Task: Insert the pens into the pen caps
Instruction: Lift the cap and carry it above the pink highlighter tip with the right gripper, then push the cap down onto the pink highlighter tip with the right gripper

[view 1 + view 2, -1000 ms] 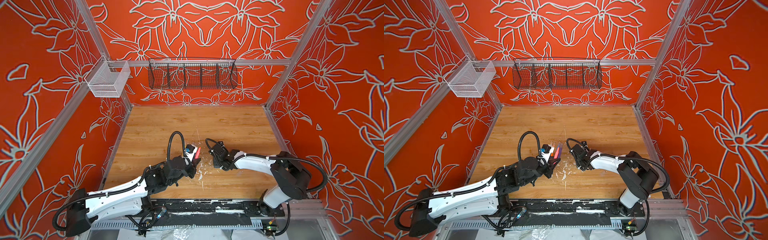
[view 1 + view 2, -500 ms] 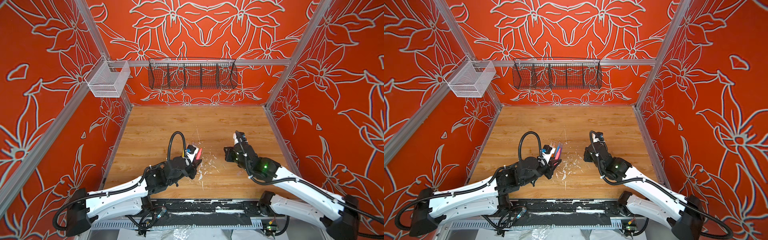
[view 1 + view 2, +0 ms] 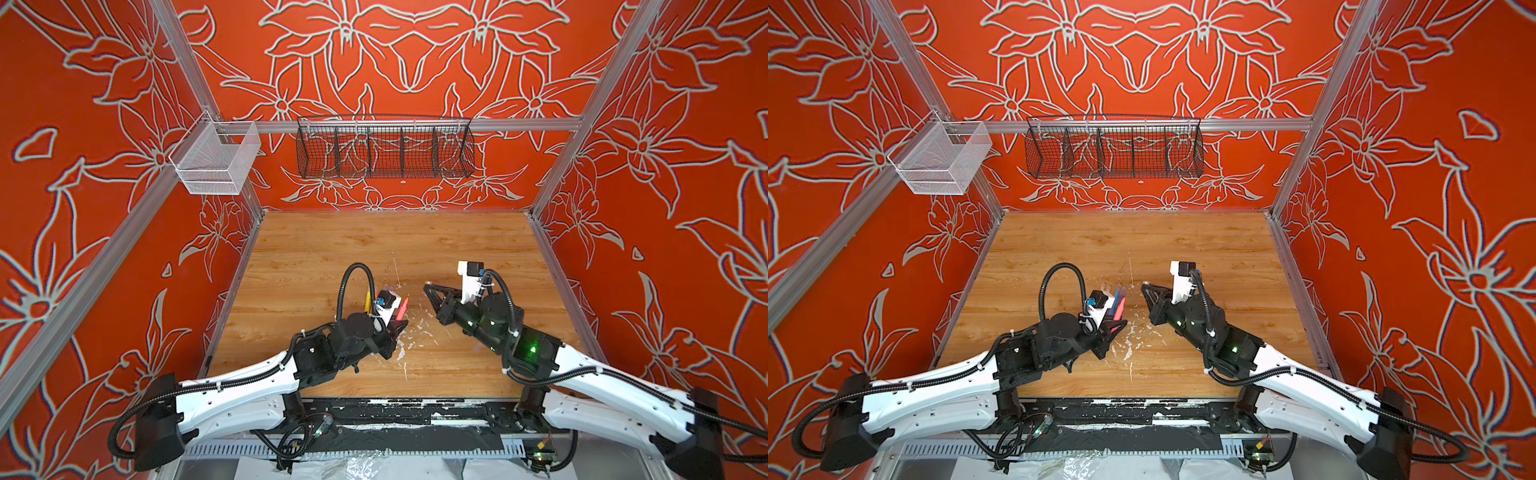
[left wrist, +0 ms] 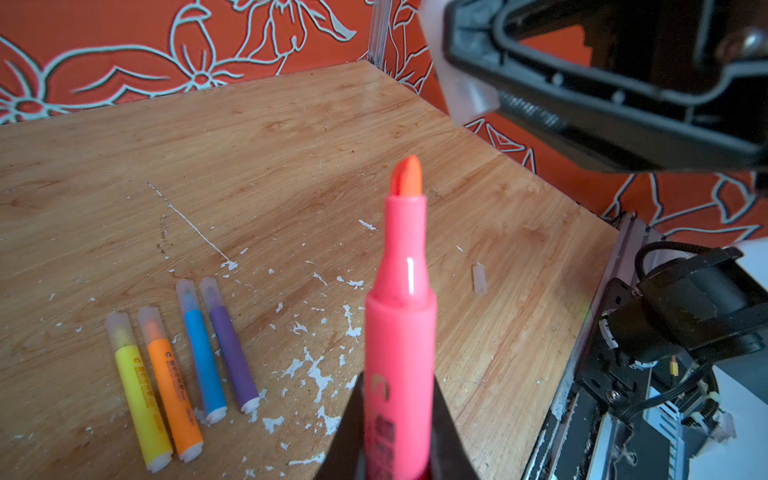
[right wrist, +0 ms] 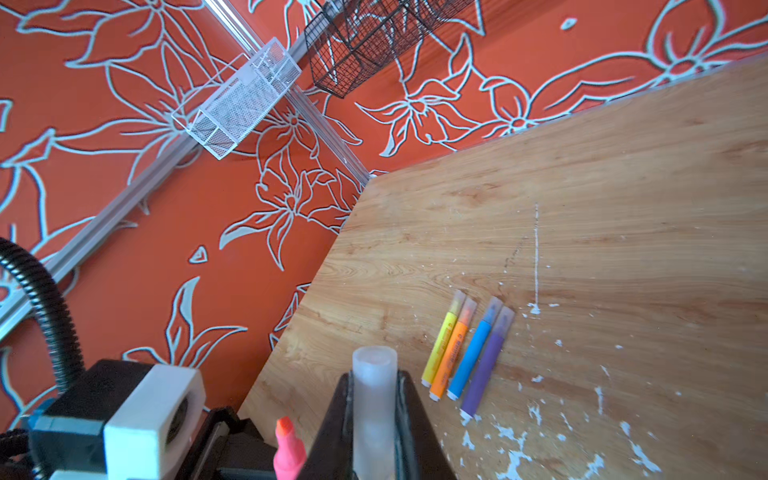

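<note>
Pink-red pen (image 4: 401, 332) clamped in left tool (image 4: 398, 399), tip bare and pointing up. Right tool (image 5: 375, 380) clenched on clear pen cap (image 5: 373, 411), near the pen tip but not touching it. Four capped pens (image 4: 170, 374) lie side by side on bench (image 4: 291, 145).

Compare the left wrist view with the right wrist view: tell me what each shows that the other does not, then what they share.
Only the left wrist view: a loose clear cap lying on the table. Only the right wrist view: the white mesh basket and the black wire basket on the wall. Both: the pink pen, tip uncapped, clamped in the left pincer, and the row of four capped pens.
</note>
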You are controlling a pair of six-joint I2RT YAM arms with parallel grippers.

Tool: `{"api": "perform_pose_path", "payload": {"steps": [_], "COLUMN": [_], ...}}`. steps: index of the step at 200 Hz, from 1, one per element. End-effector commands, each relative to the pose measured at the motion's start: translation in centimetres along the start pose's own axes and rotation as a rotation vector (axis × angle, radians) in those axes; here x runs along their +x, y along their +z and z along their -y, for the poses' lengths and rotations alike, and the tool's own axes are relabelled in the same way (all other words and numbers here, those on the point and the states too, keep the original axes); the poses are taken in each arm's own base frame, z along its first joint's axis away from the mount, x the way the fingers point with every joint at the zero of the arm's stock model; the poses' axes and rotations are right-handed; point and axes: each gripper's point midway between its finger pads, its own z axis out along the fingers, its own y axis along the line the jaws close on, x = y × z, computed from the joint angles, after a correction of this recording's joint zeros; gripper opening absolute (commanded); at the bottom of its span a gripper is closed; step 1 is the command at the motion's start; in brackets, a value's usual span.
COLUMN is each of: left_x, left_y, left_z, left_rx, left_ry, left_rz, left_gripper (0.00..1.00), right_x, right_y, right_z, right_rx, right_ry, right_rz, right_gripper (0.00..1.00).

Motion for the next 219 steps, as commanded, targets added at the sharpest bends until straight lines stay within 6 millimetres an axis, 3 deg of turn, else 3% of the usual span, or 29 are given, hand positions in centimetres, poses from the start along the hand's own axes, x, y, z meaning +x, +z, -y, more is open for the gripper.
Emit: {"api": "perform_pose_path", "payload": {"steps": [1,71,219], "left_x": [-1.2,-1.2,-1.3], "left_y": [0.1,0.1,0.1], "left_z": [0.6,0.6,0.0], "left_rx": [0.022,0.023,-0.006], "left_ry": [0.006,-0.003,-0.026], "left_rz": [0.034,0.034,0.045], "left_gripper": [0.00,0.00,0.00], "right_x": [-1.4,-0.8,1.6], "right_y": [0.3,1.6,1.1], "right_z": [-3.0,-4.7,-4.4], "right_rx": [-0.149,-0.213,-0.250], "right_ry": [0.040,0.042,0.074], "right_rz": [0.077,0.081,0.050], "right_gripper": [0.01,0.00,0.00]}}
